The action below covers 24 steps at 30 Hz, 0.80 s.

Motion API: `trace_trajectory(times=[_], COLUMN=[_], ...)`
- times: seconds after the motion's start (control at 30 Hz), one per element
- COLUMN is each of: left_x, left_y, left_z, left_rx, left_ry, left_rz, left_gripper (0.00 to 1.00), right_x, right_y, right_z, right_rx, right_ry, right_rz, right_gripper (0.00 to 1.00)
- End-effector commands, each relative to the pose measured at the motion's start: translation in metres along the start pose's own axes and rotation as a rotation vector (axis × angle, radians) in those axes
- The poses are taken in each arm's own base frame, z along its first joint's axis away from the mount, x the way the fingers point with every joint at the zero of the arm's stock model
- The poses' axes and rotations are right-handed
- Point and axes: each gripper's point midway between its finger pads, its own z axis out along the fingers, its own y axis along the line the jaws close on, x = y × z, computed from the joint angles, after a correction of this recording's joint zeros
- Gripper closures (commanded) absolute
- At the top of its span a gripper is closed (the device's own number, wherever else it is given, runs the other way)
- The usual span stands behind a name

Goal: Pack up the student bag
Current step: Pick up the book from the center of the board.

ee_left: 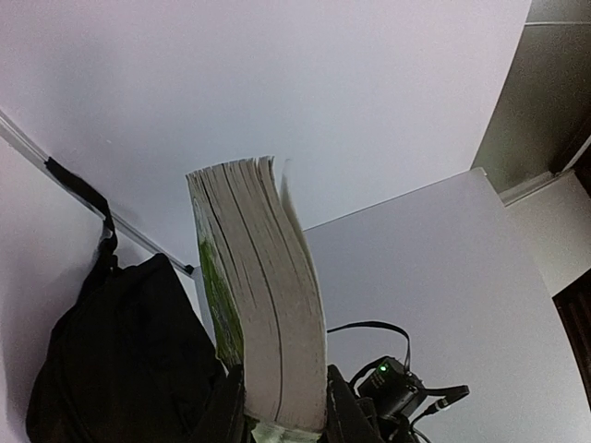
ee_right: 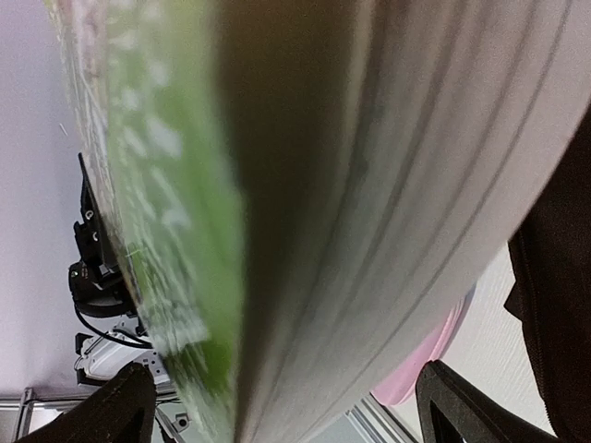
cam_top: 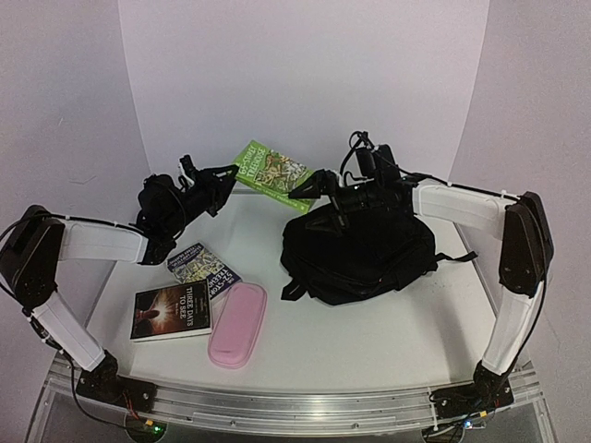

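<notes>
The student bag (cam_top: pixel 360 249) is a black backpack lying at centre right of the table; it also shows in the left wrist view (ee_left: pixel 111 351) and at the right edge of the right wrist view (ee_right: pixel 563 305). My left gripper (cam_top: pixel 226 180) is shut on a green paperback book (cam_top: pixel 271 173) and holds it in the air above the table's back. In the left wrist view its fingers (ee_left: pixel 222 406) clamp the book (ee_left: pixel 263 295). My right gripper (cam_top: pixel 309 187) is open, with its jaws on either side of the book's (ee_right: pixel 305 212) other end, above the bag.
Two more books lie at front left: a dark one (cam_top: pixel 173 309) and a patterned one (cam_top: pixel 203 268). A pink pencil case (cam_top: pixel 238 323) lies beside them and shows in the right wrist view (ee_right: pixel 434 351). White walls enclose the back and sides.
</notes>
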Motion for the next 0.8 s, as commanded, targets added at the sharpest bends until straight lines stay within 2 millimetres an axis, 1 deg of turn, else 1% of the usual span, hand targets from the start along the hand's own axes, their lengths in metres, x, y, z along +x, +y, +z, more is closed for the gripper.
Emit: trace_trajectory(times=[0.0, 0.03, 0.1, 0.17, 0.2, 0.3, 0.33, 0.37, 0.43, 0.67, 0.7, 0.73, 0.77], left_x=[-0.004, -0.001, 0.006, 0.012, 0.016, 0.027, 0.029, 0.031, 0.032, 0.047, 0.049, 0.052, 0.053], left_y=[-0.074, -0.075, -0.073, -0.073, -0.071, -0.07, -0.069, -0.069, -0.067, -0.069, -0.068, -0.068, -0.068], left_z=[0.004, 0.004, 0.004, 0.007, 0.009, 0.016, 0.017, 0.018, 0.019, 0.026, 0.027, 0.029, 0.029], left_rx=[0.272, 0.284, 0.306, 0.318, 0.318, 0.323, 0.326, 0.33, 0.333, 0.326, 0.329, 0.33, 0.335], left_ry=[-0.035, -0.029, -0.021, -0.008, 0.0, 0.022, 0.026, 0.027, 0.033, 0.084, 0.09, 0.096, 0.1], left_rz=[-0.048, -0.066, -0.103, -0.124, -0.131, -0.144, -0.15, -0.155, -0.16, -0.172, -0.178, -0.185, -0.189], left_gripper=[1.0, 1.0, 1.0, 1.0, 1.0, 1.0, 1.0, 1.0, 1.0, 1.0, 1.0, 1.0, 1.0], right_x=[-0.022, -0.028, -0.037, -0.041, -0.042, -0.04, -0.038, -0.037, -0.036, -0.045, -0.046, -0.046, -0.046], right_y=[0.062, 0.066, 0.073, 0.08, 0.083, 0.094, 0.098, 0.1, 0.1, 0.097, 0.098, 0.099, 0.1], right_z=[-0.036, -0.043, -0.054, -0.066, -0.071, -0.077, -0.078, -0.079, -0.082, -0.092, -0.093, -0.093, -0.093], right_rx=[-0.11, -0.117, -0.127, -0.128, -0.127, -0.144, -0.154, -0.159, -0.157, -0.141, -0.141, -0.142, -0.145], right_ry=[-0.092, -0.108, -0.138, -0.177, -0.194, -0.198, -0.192, -0.188, -0.195, -0.238, -0.24, -0.241, -0.238], right_rz=[-0.181, -0.193, -0.217, -0.246, -0.266, -0.301, -0.306, -0.308, -0.311, -0.311, -0.313, -0.315, -0.32], right_gripper=[0.02, 0.02, 0.05, 0.12, 0.18, 0.43, 0.5, 0.54, 0.55, 0.41, 0.44, 0.5, 0.6])
